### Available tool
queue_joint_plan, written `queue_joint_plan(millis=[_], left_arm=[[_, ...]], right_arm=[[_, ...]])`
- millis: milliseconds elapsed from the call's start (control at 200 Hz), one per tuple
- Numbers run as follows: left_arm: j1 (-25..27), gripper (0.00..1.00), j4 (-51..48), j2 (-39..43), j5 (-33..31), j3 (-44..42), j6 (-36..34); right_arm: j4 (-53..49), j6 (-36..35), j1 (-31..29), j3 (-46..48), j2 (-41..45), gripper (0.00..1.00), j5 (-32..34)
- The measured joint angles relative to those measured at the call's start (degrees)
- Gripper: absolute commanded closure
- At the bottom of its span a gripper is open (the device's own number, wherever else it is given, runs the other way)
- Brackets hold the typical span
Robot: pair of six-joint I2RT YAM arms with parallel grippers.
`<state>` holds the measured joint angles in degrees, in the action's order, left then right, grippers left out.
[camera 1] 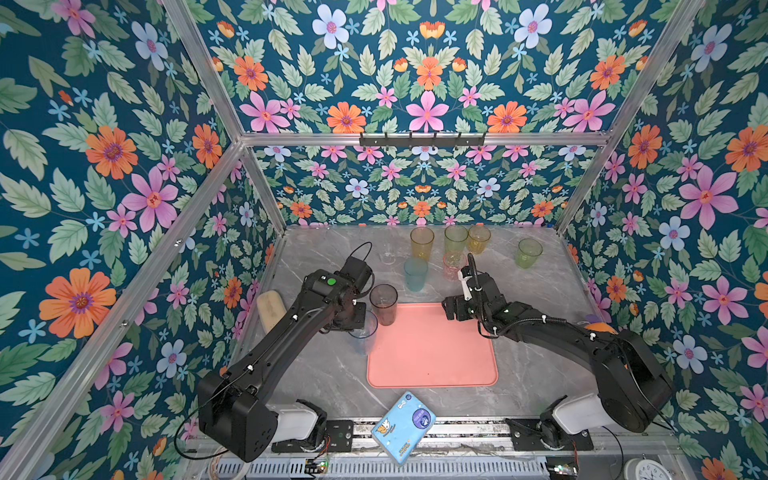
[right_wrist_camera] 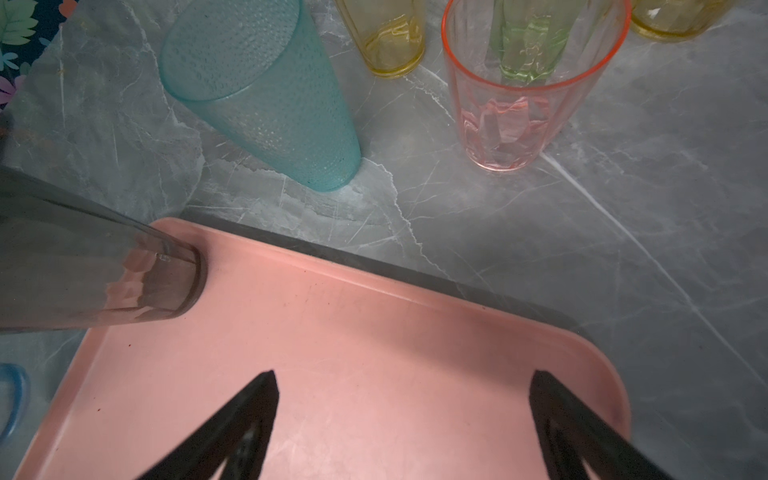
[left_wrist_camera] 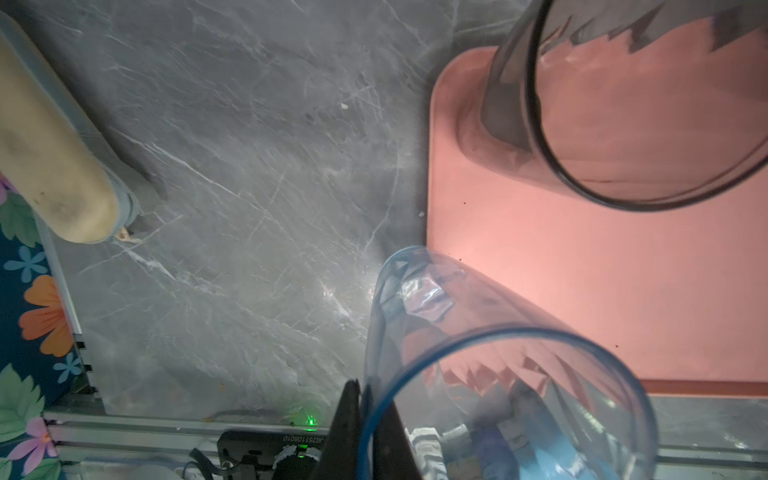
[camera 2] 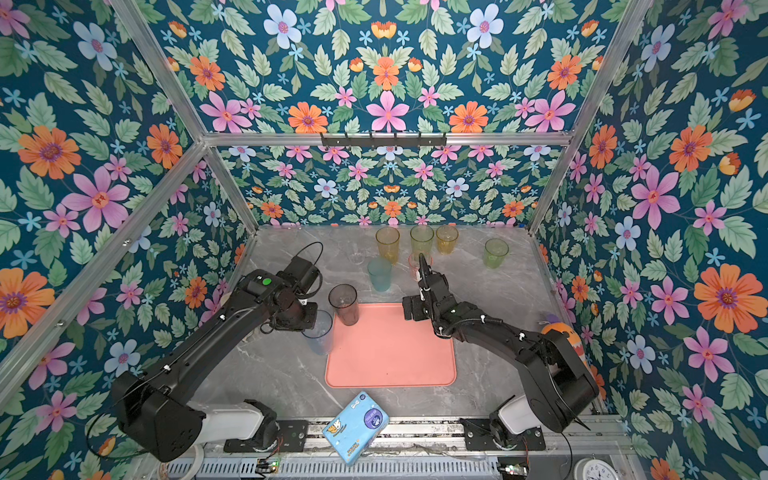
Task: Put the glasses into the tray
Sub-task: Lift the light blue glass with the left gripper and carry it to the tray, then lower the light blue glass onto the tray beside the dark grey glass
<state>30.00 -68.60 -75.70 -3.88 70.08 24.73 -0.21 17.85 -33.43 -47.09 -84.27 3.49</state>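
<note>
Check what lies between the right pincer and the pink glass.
Nothing stands there: past the right pincer, only bare tray, then bare tabletop to the pink glass, seen in the right wrist view.

Seemingly nine glasses [camera 1: 383, 304], one tray [camera 1: 432, 353], one packet [camera 1: 403, 426].

The grey marble table [camera 1: 540, 299] bears the salmon tray [camera 1: 432, 357] near its middle; behind it stand a teal tumbler [camera 1: 415, 275], a pink tumbler [camera 1: 452, 266] and, well apart, a green tumbler [camera 1: 528, 252]

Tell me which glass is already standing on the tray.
The smoky grey glass, in the tray's far left corner; no other glass stands on it.
</note>
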Motion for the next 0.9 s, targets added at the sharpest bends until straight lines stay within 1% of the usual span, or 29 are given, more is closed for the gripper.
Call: queue_joint_plan(millis=[240, 555, 900], left_arm=[[2.0, 1.0, 3.5, 0.9, 2.3, -2.6, 2.6], [4.9, 1.0, 5.0, -0.5, 2.1, -1.8, 4.9], [6.7, 1.0, 6.8, -1.5, 1.0, -1.7, 6.3]], right_arm=[[0.0, 0.0, 0.0, 0.0, 0.2, 0.04, 0.0], [0.0, 0.0, 0.0, 0.0, 0.8, 0.05, 0.2], [0.0, 0.0, 0.0, 0.0, 1.1, 0.05, 1.1]])
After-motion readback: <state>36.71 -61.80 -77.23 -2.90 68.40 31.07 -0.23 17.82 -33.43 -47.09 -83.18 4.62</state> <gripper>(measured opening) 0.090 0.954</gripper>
